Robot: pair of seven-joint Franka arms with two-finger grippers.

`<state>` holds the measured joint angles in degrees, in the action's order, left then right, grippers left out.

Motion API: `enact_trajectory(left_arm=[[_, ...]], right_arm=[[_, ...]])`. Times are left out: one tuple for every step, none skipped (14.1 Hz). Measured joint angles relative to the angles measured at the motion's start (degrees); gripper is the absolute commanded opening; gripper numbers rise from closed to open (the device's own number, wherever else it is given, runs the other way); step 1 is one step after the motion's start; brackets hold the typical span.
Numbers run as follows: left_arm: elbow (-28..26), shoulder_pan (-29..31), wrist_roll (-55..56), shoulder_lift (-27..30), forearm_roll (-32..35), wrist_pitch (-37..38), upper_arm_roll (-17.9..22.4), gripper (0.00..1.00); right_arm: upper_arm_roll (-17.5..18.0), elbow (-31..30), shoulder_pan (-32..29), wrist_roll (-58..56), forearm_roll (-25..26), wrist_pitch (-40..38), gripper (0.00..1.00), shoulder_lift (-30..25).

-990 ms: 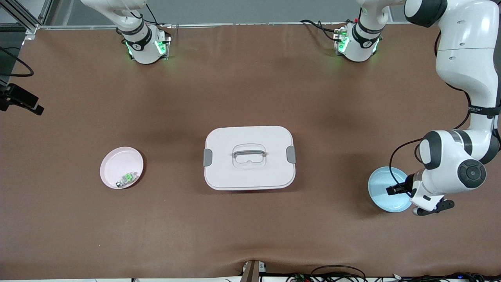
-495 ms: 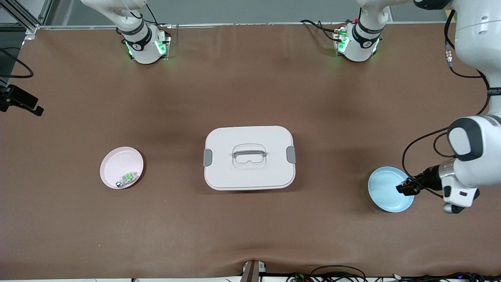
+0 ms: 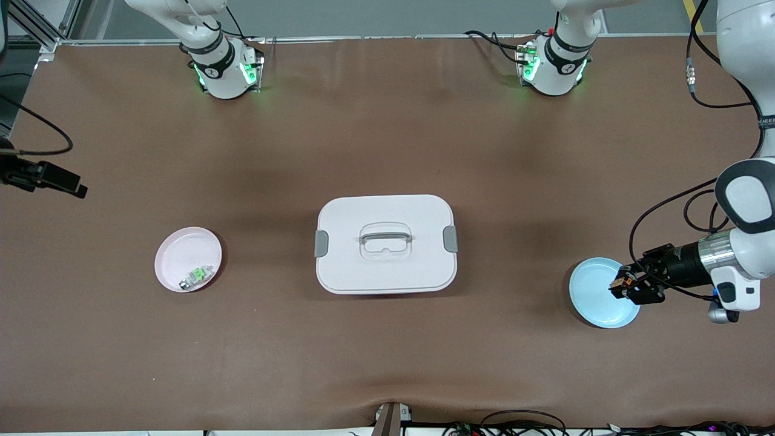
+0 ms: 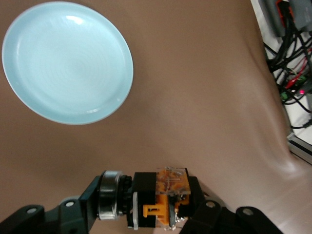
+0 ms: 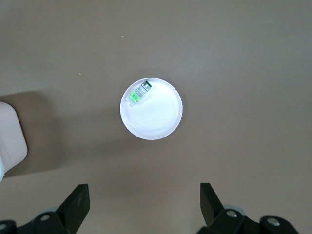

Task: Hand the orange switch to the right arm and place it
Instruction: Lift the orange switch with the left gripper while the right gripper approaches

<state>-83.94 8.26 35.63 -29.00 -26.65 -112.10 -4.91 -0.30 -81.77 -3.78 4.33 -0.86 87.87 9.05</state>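
The left claw (image 3: 619, 287) is clenched on the small black switch with the orange square face (image 4: 168, 197), held in the air over the edge of the round pale blue plate (image 3: 596, 284) at the left arm's end of the brown counter (image 3: 387, 133); the right claw (image 5: 144, 207) hangs released above the round pink plate (image 5: 158, 117) carrying a small green-and-silver part (image 5: 138, 93); a white lidded rectangular box (image 3: 385, 243) sits between the plates.

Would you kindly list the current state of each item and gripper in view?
orange switch: held, lifted above the table
left gripper: shut on the switch, over the blue plate's edge
right gripper: open, above the pink plate
blue plate: empty
pink plate: holds green-and-silver part
white container: lid on
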Motion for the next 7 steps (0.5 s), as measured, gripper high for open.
enact_trajectory(left_arm=[[0.0, 0.0, 2.0, 0.8, -1.3, 1.1, 0.0, 0.36], [0.0, 0.0, 4.2, 1.5, -2.2, 2.3, -0.1, 0.36], [0.0, -0.1, 6.3, 2.2, -3.0, 3.8, -0.4, 0.36], [0.0, -0.1, 8.7, 2.7, -4.0, 5.0, -1.1, 0.36], [-0.1, -0.2, 11.5, 3.2, -4.7, 5.7, -2.2, 0.36], [-0.1, -0.3, 14.6, 3.6, -4.9, 6.0, -3.6, 0.36], [-0.1, -0.4, 17.7, 3.8, -4.9, 6.0, -5.4, 0.36]], right_arm=[[0.1, 0.0, 0.0, 0.0, 0.0, 0.2, 1.0, 0.4], [0.1, 0.0, 0.0, 0.0, 0.0, 0.2, 1.0, 0.4], [0.2, 0.1, 0.0, 0.0, 0.0, 0.2, 1.0, 0.4], [0.2, 0.2, 0.0, 0.0, 0.0, 0.2, 1.0, 0.4], [0.2, 0.2, 0.0, 0.0, 0.0, 0.2, 1.0, 0.4], [0.2, 0.1, 0.0, 0.0, 0.0, 0.1, 1.0, 0.7], [0.2, -0.2, 0.0, 0.0, -0.1, 0.0, 1.0, 1.3]])
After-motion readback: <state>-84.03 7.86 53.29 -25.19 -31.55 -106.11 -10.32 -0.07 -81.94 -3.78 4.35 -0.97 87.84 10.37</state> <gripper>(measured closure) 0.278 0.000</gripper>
